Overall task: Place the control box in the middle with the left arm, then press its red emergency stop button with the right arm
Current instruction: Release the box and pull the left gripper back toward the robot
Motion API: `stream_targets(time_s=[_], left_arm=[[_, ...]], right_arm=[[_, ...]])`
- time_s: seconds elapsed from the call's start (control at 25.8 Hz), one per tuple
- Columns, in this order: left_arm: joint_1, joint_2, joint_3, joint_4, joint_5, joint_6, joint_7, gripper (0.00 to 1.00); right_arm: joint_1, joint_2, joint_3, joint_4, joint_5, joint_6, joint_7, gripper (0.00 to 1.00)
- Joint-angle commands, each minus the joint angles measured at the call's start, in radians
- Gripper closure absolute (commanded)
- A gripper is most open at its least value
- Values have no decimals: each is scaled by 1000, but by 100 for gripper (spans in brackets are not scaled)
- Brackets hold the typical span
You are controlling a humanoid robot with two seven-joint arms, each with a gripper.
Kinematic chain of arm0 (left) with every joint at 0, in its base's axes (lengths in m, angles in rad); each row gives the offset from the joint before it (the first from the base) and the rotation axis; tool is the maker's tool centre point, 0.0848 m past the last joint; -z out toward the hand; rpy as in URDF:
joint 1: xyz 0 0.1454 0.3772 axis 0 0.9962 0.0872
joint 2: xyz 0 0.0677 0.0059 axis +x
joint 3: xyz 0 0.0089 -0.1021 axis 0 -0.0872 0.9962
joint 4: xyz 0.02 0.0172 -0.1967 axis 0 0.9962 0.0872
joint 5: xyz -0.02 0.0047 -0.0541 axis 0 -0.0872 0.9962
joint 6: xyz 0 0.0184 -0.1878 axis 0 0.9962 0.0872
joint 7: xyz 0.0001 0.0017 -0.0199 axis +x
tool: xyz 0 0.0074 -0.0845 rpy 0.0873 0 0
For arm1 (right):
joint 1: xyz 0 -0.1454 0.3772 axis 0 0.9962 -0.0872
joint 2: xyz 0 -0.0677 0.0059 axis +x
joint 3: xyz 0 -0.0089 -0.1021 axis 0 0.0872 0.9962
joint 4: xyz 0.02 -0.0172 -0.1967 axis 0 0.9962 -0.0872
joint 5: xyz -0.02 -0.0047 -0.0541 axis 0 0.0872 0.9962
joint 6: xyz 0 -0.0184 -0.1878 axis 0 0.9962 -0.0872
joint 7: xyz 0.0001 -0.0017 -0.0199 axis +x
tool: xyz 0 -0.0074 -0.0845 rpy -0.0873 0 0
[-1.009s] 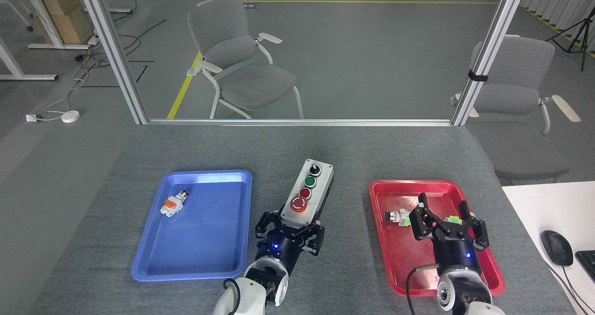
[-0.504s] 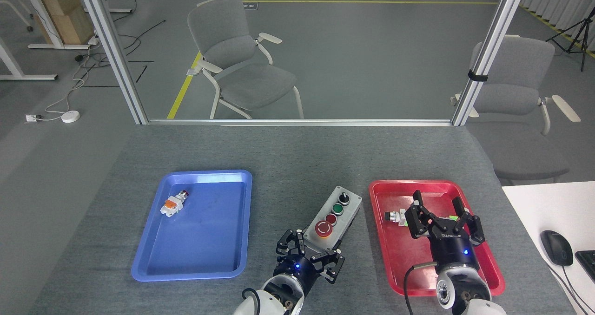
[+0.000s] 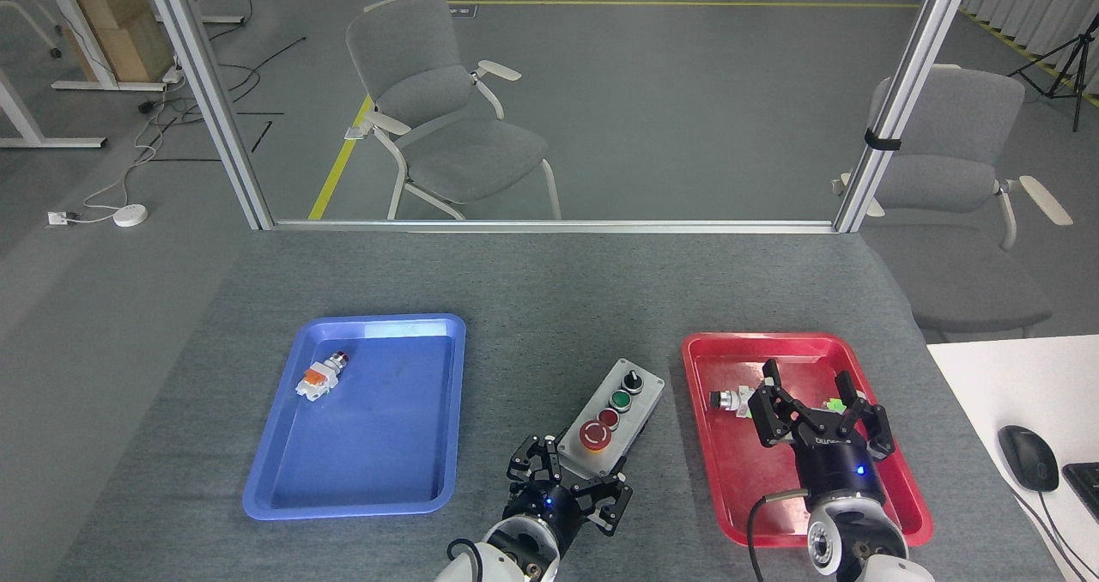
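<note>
Head view, left to right: a blue tray; then the left claw spread open around the near end of the control box, which lies on the grey worktop between the trays; it looks rigid, smooth-sided, best held across its short width; its long axis runs diagonally, red emergency stop button nearest, knob end pointing far-right; right claw spread open above the red tray.

My view is bright and evenly lit from overhead, sharp throughout; shadows on the desk are soft, the blue tray glints faintly.
</note>
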Motion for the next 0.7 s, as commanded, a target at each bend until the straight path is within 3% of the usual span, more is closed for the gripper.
stream_targets(time_s=[0.0, 0.08, 0.23, 0.66], left_arm=[[0, 0, 0, 9, 0, 13, -1, 38], [0, 0, 0, 13, 0, 14, -1, 29], [0, 0, 0, 16, 0, 14, 1, 18], [9, 11, 5, 3, -3, 20, 3, 4]], right_arm=[[0, 1, 1, 4, 2, 0, 0, 1], [0, 3, 1, 11, 2, 0, 0, 1], [0, 3, 1, 16, 2, 0, 0, 1], [0, 4, 1, 19, 2, 1, 0, 2]])
